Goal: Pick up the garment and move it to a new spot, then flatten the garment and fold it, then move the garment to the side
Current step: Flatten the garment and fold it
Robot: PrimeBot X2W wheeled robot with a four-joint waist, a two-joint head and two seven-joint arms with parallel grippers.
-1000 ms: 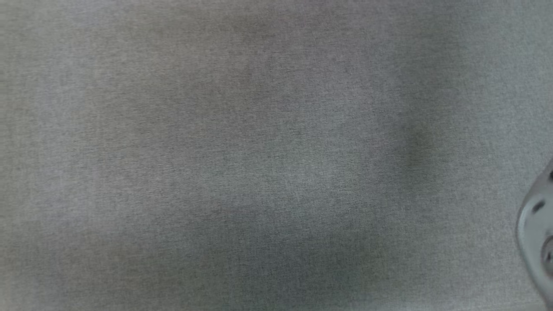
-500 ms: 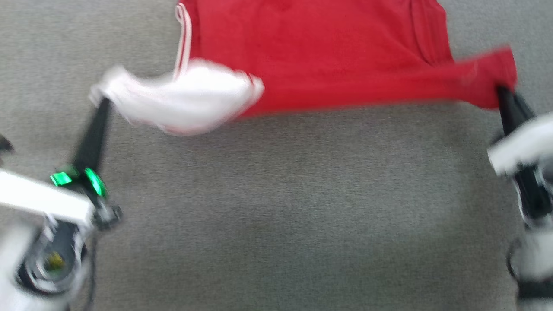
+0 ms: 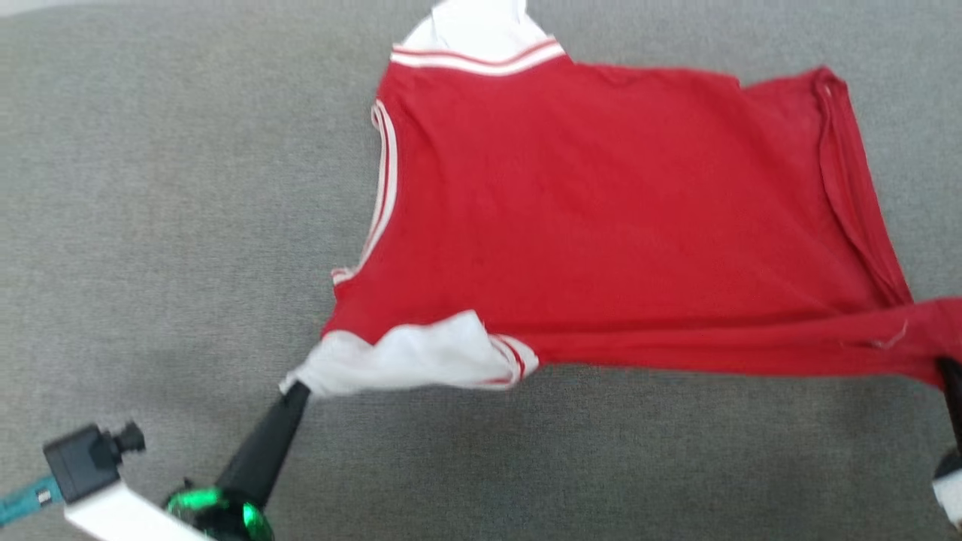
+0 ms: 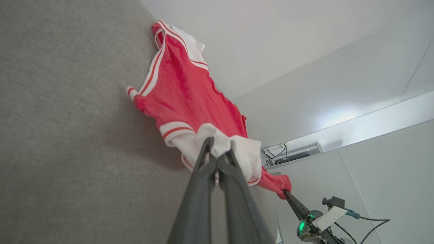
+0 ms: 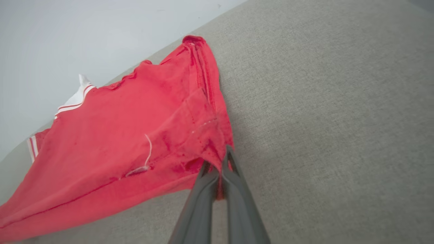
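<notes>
My left claw [image 3: 297,392] is clamped on the white sleeve [image 3: 406,361] at the near left. My right claw [image 3: 948,372] is clamped on the red hem corner at the near right. To flatten well, I should draw both corners toward me with an even pull, low over the desk [image 3: 150,188], so the near edge lands straight and the sleeve unbunches. The garment [image 3: 601,210] lies across the middle and right. It is red with white-and-red striped trim, no lettering shows, and a fold runs along its right side.
</notes>
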